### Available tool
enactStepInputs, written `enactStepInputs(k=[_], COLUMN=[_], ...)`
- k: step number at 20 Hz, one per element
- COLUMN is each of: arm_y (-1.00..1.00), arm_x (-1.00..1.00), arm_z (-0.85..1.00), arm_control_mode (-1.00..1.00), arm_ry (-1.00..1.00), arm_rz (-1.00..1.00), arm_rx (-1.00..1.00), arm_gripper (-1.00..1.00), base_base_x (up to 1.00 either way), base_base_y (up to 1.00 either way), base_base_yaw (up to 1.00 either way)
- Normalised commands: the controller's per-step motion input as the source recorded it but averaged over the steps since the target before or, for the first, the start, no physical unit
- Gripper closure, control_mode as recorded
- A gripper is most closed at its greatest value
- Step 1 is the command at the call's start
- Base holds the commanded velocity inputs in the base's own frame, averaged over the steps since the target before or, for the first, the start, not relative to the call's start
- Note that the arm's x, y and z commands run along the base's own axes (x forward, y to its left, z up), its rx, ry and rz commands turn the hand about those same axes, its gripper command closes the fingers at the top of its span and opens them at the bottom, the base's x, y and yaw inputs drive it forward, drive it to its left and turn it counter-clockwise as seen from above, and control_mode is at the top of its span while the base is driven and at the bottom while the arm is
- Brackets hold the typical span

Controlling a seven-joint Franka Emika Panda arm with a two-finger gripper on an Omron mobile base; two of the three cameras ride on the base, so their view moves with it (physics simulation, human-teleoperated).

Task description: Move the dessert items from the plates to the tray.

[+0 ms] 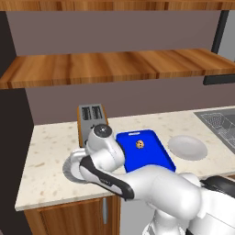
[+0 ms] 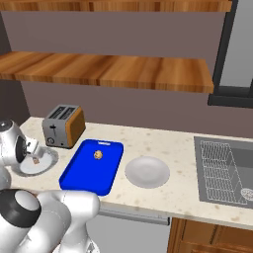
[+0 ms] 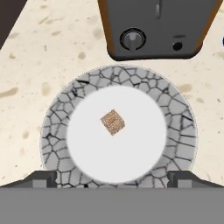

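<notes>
A brown morsel (image 3: 113, 122) is seen centred on the crackled-rim plate (image 3: 177, 111) at the desk's (image 2: 163, 195) left, under the spread pincer (image 3: 113, 178); judged light and crumbly, it is best pinched gently across flat sides; the blue tray (image 2: 79, 170) is seen beside.

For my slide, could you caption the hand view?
Gripper above a brown morsel centred on a crackle-rimmed plate, toaster beyond.

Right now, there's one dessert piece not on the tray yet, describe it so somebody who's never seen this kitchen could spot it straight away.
Start at the toaster at the back of the speckled counter. Directly in front of it sits a round plate with a dark crackled rim. At the centre of its white middle lies the light-brown cube. Unlike the rounder, speckled piece on the blue tray, it is square-edged and plain.
</notes>
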Motion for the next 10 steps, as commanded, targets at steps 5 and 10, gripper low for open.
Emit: enactStepInputs(k=[5,10], arm_y=[0.00,0.00], arm_x=[0.12,0.02], arm_z=[-0.04,-0.20], arm_control_mode=[-1.00,-1.00], arm_ry=[0.00,0.00], arm_rz=[0.00,0.00], arm_rx=[0.00,0.00], arm_gripper=[-1.00,-1.00], base_base_x=[0.00,0.00], base_base_y=[0.00,0.00], base_base_yaw=[0.00,0.00])
